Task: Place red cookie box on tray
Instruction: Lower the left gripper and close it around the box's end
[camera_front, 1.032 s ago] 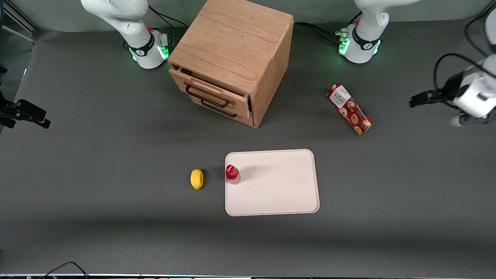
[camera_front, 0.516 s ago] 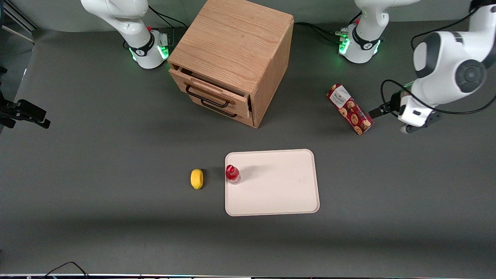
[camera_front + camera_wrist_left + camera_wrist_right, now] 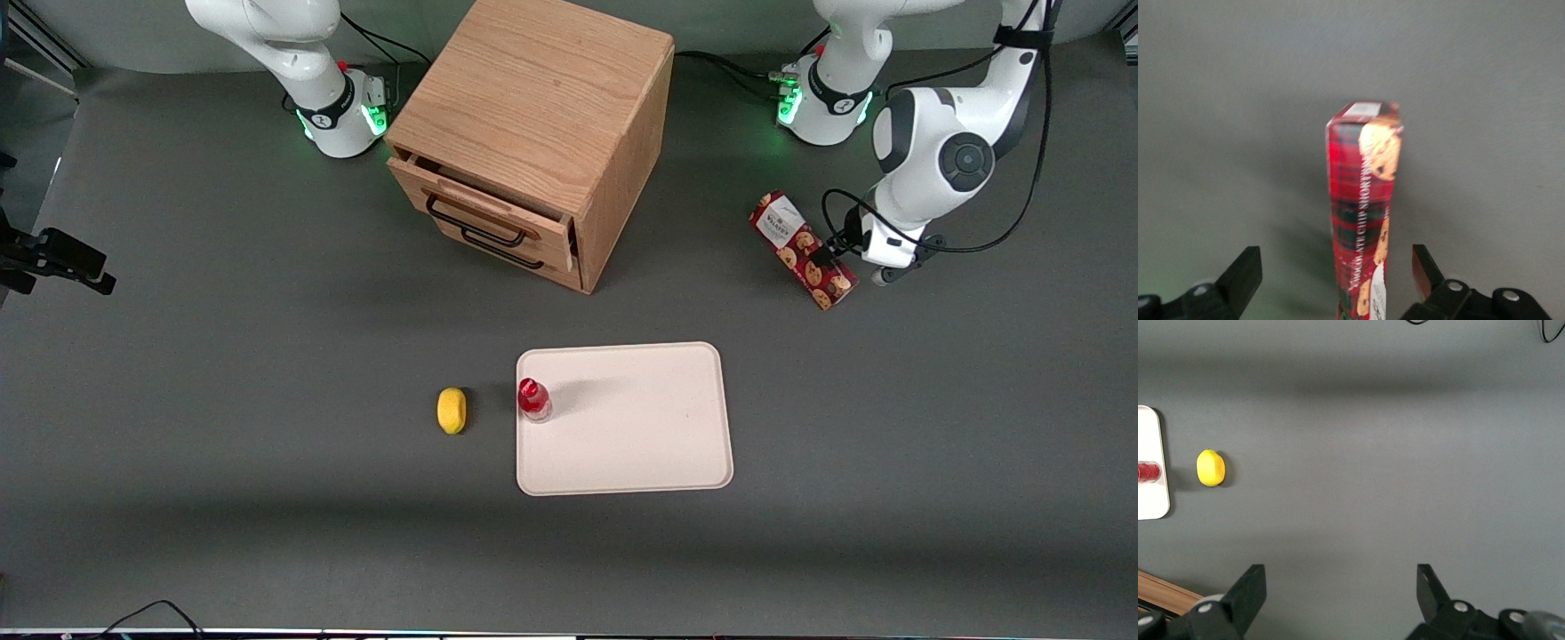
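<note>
Grey table (image 3: 267, 356); claw (image 3: 1336, 280) astride red cookie box (image 3: 1363, 220)

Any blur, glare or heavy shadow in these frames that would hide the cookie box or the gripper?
Front view: even light, sharp; the long dark-red cookie carton casts a soft shadow, with the left arm's gripper at it. Left wrist view: the carton looks slightly soft but readable, standing between open black fingers; no glare.

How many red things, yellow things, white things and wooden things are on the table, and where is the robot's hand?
Red: 2, the cookie box and the bottle
Yellow: 1, the lemon
White: 1, the tray
Wooden: 1, the cabinet
Total: 5
The gripper is open around the cookie box.
</note>
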Controlling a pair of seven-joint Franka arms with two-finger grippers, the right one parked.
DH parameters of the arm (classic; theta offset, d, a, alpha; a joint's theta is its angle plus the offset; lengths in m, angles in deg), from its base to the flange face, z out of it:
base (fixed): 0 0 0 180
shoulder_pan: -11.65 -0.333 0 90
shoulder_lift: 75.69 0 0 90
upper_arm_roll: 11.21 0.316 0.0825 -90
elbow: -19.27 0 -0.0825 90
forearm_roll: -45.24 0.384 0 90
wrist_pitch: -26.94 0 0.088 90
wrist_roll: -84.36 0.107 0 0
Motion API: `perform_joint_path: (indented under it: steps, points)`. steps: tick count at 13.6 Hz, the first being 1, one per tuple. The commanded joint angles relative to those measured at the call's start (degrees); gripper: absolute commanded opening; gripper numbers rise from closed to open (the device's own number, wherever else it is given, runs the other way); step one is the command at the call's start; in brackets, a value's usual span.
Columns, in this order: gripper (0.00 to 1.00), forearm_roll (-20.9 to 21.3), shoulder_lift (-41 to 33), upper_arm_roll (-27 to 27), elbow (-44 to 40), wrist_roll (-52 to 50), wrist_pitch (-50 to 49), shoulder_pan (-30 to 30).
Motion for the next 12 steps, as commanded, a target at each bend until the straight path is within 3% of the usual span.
perform_joint_path:
  steps: [1,6,7,8,10,11,12]
  points:
    - [1.0,-2.6,1.5,-3.4,2.4,-5.2,5.8,0.6]
    - [1.0,-3.2,5.3,-5.4,4.1,-8.6,12.7,1.5]
    - [0.96,-3.2,5.4,-5.4,4.5,-8.1,13.2,1.5]
    - [0.7,-3.2,5.3,-5.4,4.6,-8.0,13.1,1.4]
    - [0.07,-3.2,5.3,-5.7,4.5,-8.1,12.4,1.4]
    - [0.0,-3.2,5.4,-5.7,4.4,-8.1,12.2,1.5]
    - [0.0,-3.2,5.5,-5.8,4.3,-8.0,12.0,1.5]
